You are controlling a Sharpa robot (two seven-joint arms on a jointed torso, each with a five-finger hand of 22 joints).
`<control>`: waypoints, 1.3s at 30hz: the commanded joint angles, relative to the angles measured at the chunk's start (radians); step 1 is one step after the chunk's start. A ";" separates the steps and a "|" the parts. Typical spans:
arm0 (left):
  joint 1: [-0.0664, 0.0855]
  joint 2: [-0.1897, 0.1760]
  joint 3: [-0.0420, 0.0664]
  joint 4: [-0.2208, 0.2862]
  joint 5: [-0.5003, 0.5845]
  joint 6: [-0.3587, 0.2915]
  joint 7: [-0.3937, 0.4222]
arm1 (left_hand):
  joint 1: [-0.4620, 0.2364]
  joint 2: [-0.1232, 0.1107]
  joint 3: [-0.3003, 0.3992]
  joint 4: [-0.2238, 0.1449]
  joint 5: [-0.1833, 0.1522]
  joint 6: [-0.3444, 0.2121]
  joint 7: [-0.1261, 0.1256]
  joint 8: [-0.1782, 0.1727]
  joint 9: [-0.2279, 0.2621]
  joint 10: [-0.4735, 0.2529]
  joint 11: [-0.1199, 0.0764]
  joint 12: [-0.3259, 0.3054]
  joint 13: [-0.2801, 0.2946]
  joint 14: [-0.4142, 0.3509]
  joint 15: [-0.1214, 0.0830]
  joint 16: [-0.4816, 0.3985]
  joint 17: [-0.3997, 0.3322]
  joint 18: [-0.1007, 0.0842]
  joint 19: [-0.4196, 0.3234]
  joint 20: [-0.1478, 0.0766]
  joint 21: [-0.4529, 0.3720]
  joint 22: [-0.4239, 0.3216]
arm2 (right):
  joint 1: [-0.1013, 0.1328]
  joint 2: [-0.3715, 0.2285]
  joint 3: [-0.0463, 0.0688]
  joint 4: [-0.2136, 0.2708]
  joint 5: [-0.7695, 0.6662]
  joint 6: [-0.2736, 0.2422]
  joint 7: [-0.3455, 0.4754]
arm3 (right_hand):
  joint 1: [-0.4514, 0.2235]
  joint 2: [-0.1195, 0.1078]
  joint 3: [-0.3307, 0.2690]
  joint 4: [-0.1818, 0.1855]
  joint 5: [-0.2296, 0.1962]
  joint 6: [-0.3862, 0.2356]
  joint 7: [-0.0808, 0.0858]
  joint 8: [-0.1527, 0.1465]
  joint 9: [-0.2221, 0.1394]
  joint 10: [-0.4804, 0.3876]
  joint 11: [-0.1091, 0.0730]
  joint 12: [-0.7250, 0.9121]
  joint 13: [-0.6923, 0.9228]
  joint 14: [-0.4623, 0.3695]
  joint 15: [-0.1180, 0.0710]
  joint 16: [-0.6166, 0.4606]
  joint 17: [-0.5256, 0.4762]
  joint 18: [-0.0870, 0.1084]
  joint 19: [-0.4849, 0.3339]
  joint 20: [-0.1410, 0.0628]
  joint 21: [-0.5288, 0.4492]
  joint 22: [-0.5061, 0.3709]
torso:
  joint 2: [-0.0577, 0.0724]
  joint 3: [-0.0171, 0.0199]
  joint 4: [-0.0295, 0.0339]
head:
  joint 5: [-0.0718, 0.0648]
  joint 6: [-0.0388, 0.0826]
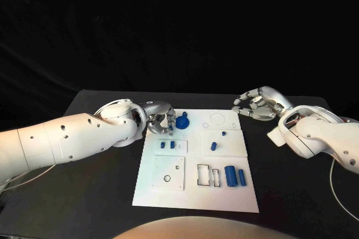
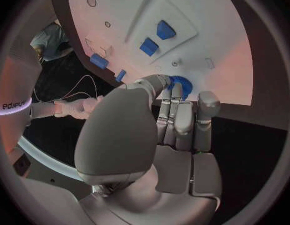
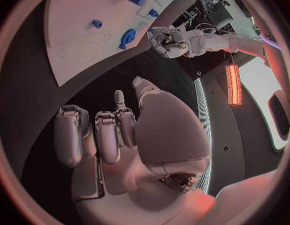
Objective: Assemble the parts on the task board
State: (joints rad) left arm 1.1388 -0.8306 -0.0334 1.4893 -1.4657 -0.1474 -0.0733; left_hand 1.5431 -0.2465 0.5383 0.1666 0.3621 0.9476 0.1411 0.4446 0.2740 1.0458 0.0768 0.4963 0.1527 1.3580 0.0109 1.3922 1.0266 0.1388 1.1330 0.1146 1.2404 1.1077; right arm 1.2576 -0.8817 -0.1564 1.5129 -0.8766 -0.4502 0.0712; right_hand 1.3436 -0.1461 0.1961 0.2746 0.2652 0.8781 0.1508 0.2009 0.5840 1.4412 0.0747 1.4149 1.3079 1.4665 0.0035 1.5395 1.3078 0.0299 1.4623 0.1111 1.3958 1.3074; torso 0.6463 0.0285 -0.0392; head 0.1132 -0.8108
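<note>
The white task board (image 1: 168, 195) lies in the middle of the black table. At its far left corner my left hand (image 1: 157, 120) is closing beside a blue round toothed part (image 1: 182, 123), the part standing on its edge at the board's surface. The left wrist view has the same round part (image 2: 182, 86) at the fingertips (image 2: 175, 102). My right hand (image 1: 258, 105) hovers off the board's far right corner with its fingers curled in on nothing. From the right wrist, the round part (image 3: 127, 36) sits beside the left hand (image 3: 167, 40).
Two small blue pieces (image 1: 167, 144) sit in a block near the left hand. Two more small pieces (image 1: 214, 145) stand in the block to the right. A pair of blue cylinders (image 1: 235, 176) lies near the board's front right, beside rectangular slots (image 1: 203, 175). A round outline (image 1: 218, 117) marks the far edge.
</note>
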 commanded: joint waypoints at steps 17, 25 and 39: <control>-0.008 0.023 -0.011 -0.045 0.038 0.053 -0.001 | -0.012 0.000 -0.002 -0.003 0.000 0.006 0.001 -0.006 0.000 0.005 0.000 -0.007 -0.002 0.006 -0.002 0.004 -0.003 -0.013 0.004 0.002 0.003 -0.001 | -0.003 0.000 0.000 0.001 -0.011 0.002 0.007 | -0.003 0.007 -0.002 0.006 -0.001 -0.005 0.002 0.004 0.001 -0.004 -0.005 -0.004 0.102 0.078 -0.005 -0.003 0.145 0.016 0.001 -0.007 -0.005 0.148 | 0.002 -0.0001 -0.0030 | 0.007 -0.005; -0.012 0.029 -0.013 -0.050 0.043 0.060 -0.001 | -0.013 0.000 -0.002 -0.003 0.000 0.006 0.000 -0.007 0.000 0.005 0.000 -0.008 -0.002 0.005 -0.002 0.004 -0.004 -0.013 0.002 0.002 0.002 -0.002 | -0.003 0.000 0.000 0.001 -0.011 0.002 0.007 | -0.003 0.007 -0.002 0.006 -0.001 -0.005 0.002 0.004 0.001 -0.004 -0.005 -0.004 0.102 0.078 -0.005 -0.003 0.145 0.016 0.001 -0.007 -0.005 0.148 | 0.002 0.0004 -0.0028 | 0.005 -0.007; -0.013 0.031 -0.014 -0.052 0.044 0.082 -0.011 | -0.014 0.000 -0.002 -0.003 0.000 0.006 0.000 -0.009 0.000 0.006 0.000 -0.010 -0.002 0.004 -0.002 0.003 -0.007 -0.012 0.000 0.003 0.000 -0.004 | -0.003 0.000 0.000 0.001 -0.012 0.002 0.007 | -0.003 0.007 -0.002 0.006 -0.001 -0.005 0.002 0.004 0.001 -0.004 -0.005 -0.004 0.102 0.078 -0.005 -0.003 0.145 0.016 0.001 -0.007 -0.005 0.148 | 0.001 0.0006 -0.0026 | 0.006 -0.008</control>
State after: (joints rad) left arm 1.1266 -0.8021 -0.0470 1.4360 -1.4281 -0.0933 -0.0793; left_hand 1.5380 -0.2437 0.5381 0.1668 0.3597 0.9474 0.1410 0.4407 0.2736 1.0454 0.0771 0.4907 0.1496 1.3579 0.0110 1.3922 1.0211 0.1389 1.1330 0.1145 1.2402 1.1051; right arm 1.2555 -0.8821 -0.1564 1.5135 -0.8781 -0.4508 0.0713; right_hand 1.3436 -0.1461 0.1961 0.2746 0.2652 0.8781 0.1508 0.2008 0.5835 1.4412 0.0747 1.4149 1.3075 1.4665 0.0035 1.5395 1.3075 0.0299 1.4623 0.1111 1.3958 1.3079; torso 0.6473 0.0292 -0.0415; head 0.1190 -0.8189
